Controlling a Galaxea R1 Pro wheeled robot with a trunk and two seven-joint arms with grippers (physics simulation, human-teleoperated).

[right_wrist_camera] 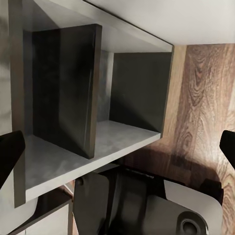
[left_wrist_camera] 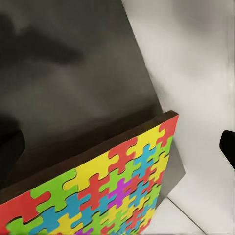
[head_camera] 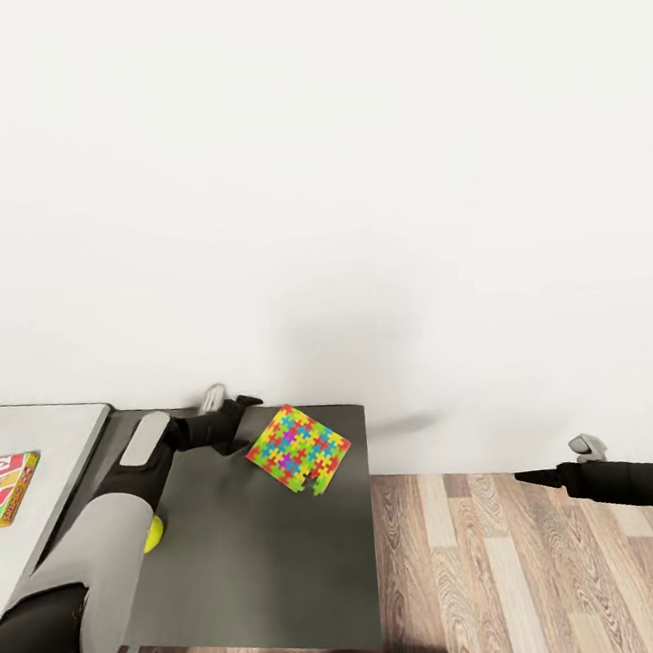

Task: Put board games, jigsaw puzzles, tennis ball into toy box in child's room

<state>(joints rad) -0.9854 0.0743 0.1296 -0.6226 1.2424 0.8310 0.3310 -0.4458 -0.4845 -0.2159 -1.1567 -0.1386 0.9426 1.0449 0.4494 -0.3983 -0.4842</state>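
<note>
One jigsaw puzzle (head_camera: 297, 450) is tilted over the dark grey wing of the table (head_camera: 252, 576), near its far edge. My left gripper (head_camera: 241, 414) is just to the left of the jigsaw puzzle (left_wrist_camera: 107, 196) and open, fingers wide apart with nothing gripped. The tennis ball (head_camera: 154, 533) peeks out from behind my left forearm on the same wing. A board game (head_camera: 6, 488) with a red and yellow lid rests on the light grey wing at the far left. My right gripper (head_camera: 531, 478) hangs open over the floor to the right of the table. The toy box and the bed are out of view.
A white wall runs right behind the table. Wood-plank floor (head_camera: 534, 576) spreads to the table's right. Open dark grey compartments (right_wrist_camera: 98, 98) under the table appear in the right wrist view, with my own base (right_wrist_camera: 147, 205) below them.
</note>
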